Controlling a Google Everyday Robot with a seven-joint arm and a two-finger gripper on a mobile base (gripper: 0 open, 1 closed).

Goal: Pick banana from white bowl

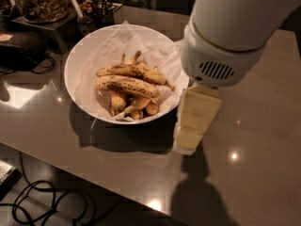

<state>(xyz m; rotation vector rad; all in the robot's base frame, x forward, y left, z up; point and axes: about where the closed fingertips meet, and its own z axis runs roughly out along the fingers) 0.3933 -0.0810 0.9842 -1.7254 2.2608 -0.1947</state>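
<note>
**Banana in bowl, claw beside rim**

The banana [127, 85] lies flat across the middle of the white bowl [75, 62], long axis left to right, speckled side up. It rests on top of the short stubby bananas [117, 101] at the near side. A slimmer, browner banana [134, 72] lies just beyond it on the far side, roughly parallel and touching or nearly so. Crumpled white paper [115, 44] lines the bowl and sticks up past the far and right rim.

The bowl sits on the grey counter [254, 145], left of centre, with a dark shadow under its near edge.

The claw [190, 138] hangs just right of the bowl's right rim, outside the bowl, pointing down at the counter. It is cream-coloured, under the arm's big white housing [225, 36]. It holds nothing and is apart from the banana. Spread or pressed together: cannot tell. Contact with the counter: none.

Far left: a black device [23, 46] and a container of brown dried bits [40, 1]. Near left, below the counter edge: black cables [42, 201].
</note>
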